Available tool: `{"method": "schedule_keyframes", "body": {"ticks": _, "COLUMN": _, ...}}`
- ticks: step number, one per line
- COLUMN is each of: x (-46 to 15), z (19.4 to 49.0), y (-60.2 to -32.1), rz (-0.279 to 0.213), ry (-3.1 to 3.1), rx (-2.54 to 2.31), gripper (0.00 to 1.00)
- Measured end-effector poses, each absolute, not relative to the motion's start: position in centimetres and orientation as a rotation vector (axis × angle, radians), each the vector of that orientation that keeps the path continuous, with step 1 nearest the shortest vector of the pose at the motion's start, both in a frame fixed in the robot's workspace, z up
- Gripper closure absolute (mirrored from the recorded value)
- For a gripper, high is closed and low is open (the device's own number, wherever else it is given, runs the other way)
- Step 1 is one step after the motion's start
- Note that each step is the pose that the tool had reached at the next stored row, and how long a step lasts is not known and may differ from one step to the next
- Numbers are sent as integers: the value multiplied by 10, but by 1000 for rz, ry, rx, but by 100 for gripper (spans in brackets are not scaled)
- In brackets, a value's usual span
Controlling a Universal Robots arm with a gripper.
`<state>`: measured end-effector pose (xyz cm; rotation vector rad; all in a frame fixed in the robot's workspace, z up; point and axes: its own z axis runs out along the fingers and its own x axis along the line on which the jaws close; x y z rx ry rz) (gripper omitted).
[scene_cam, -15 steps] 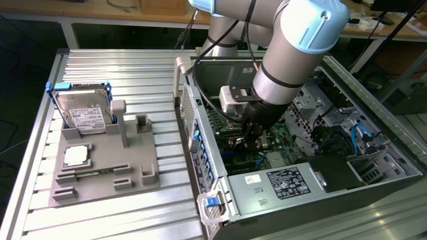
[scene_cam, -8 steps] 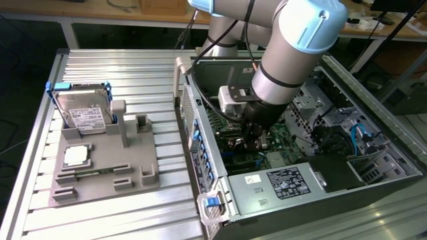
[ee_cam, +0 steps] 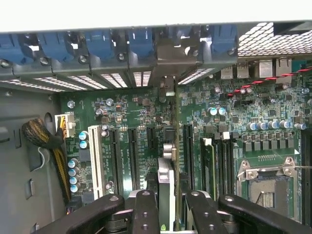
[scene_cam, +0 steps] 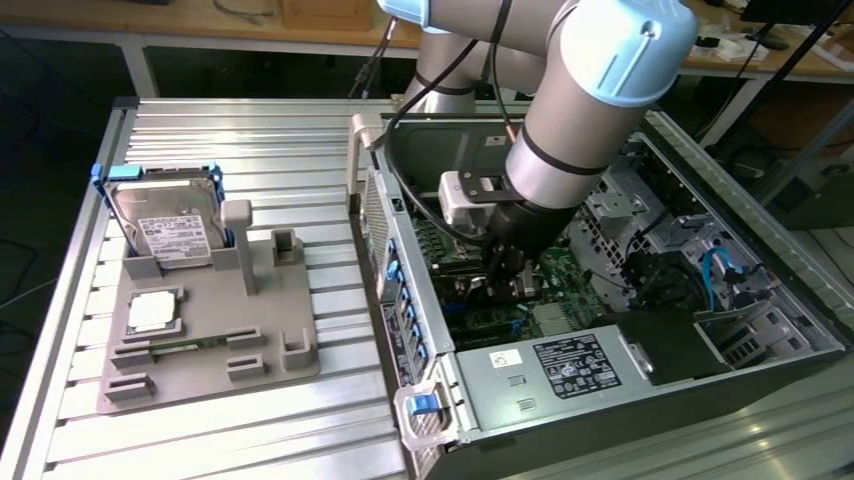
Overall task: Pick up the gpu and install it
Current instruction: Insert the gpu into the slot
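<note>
In the wrist view the gpu [ee_cam: 165,175] shows edge-on as a thin card with a silvery face. It stands upright over the green motherboard [ee_cam: 126,112], between the black expansion slots. Its metal bracket [ee_cam: 168,58] reaches the rear slot openings under the blue latches. My gripper [ee_cam: 168,214] is shut on the card's near end, one black finger on each side. In the exterior view the gripper [scene_cam: 505,285] is low inside the open computer case [scene_cam: 561,375], close above the board. Whether the card sits fully in its slot I cannot tell.
A white slot [ee_cam: 96,161], a yellow-black cable bundle [ee_cam: 41,134], memory sticks [ee_cam: 208,161] and the processor socket [ee_cam: 265,183] surround the card. On the grey fixture [scene_cam: 267,350] outside the case stand the hard drive [scene_cam: 167,225] and the processor chip [scene_cam: 154,310].
</note>
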<state>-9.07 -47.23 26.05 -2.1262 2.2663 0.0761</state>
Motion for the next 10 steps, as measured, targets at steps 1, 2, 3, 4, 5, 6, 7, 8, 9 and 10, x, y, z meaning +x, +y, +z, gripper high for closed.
{"method": "schedule_keyframes", "body": {"ticks": 1, "x": -91, "z": 261, "y": -472, "rz": 76, "ry": 2266, "rx": -2126, "gripper": 73}}
{"method": "schedule_keyframes", "body": {"ticks": 2, "x": -91, "z": 261, "y": -472, "rz": 76, "ry": 2266, "rx": -2126, "gripper": 73}}
{"method": "schedule_keyframes", "body": {"ticks": 3, "x": -91, "z": 261, "y": -472, "rz": 76, "ry": 2266, "rx": -2127, "gripper": 73}}
{"method": "schedule_keyframes", "body": {"ticks": 4, "x": -91, "z": 261, "y": -472, "rz": 76, "ry": 2266, "rx": -2127, "gripper": 73}}
{"method": "schedule_keyframes", "body": {"ticks": 5, "x": -91, "z": 261, "y": -472, "rz": 76, "ry": 2266, "rx": -2127, "gripper": 73}}
{"method": "schedule_keyframes", "body": {"ticks": 6, "x": -91, "z": 261, "y": -472, "rz": 76, "ry": 2266, "rx": -2126, "gripper": 73}}
{"method": "schedule_keyframes", "body": {"ticks": 7, "x": -91, "z": 261, "y": -472, "rz": 76, "ry": 2266, "rx": -2126, "gripper": 73}}
{"method": "schedule_keyframes", "body": {"ticks": 8, "x": -91, "z": 261, "y": -471, "rz": 76, "ry": 2266, "rx": -2127, "gripper": 73}}
{"method": "schedule_keyframes", "body": {"ticks": 9, "x": -91, "z": 261, "y": -471, "rz": 75, "ry": 2267, "rx": -2127, "gripper": 73}}
{"method": "schedule_keyframes", "body": {"ticks": 10, "x": -91, "z": 262, "y": -471, "rz": 75, "ry": 2267, "rx": -2127, "gripper": 73}}
